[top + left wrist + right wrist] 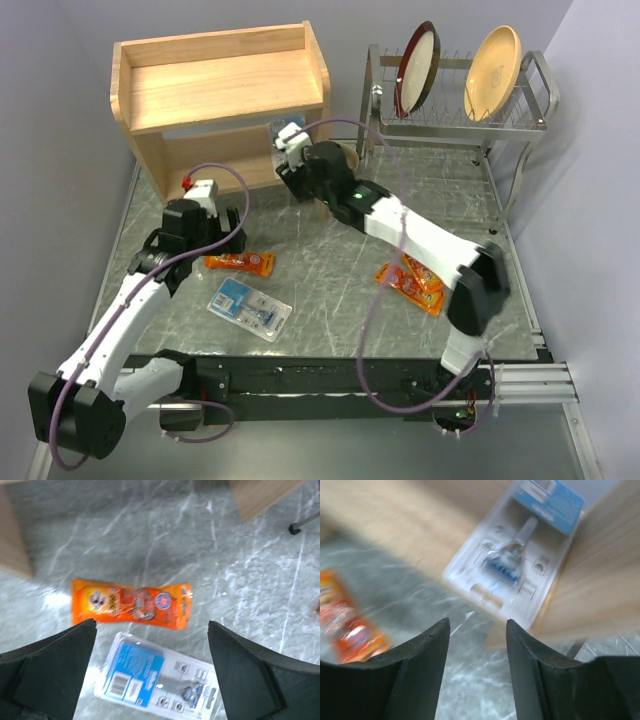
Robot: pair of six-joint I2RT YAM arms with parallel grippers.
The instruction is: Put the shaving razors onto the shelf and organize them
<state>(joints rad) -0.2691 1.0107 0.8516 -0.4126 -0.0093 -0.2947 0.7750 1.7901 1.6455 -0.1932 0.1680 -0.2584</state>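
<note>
Grey marbled tabletop (pixel 320 262), walled in pale lilac, carries the shelf (pixel 220 85) with one clear razor pack (pixel 515 565) in its lower tier, a second clear pack (pixel 250 307) and orange packs (pixel 240 262) lying loose, left gripper (pixel 151 640) and right gripper (pixel 477 630) both spread, empty.

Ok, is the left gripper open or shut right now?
Open. The left gripper hovers with fingers wide apart, nothing between them, over an orange pack and a clear blister pack lying on the table.
</note>
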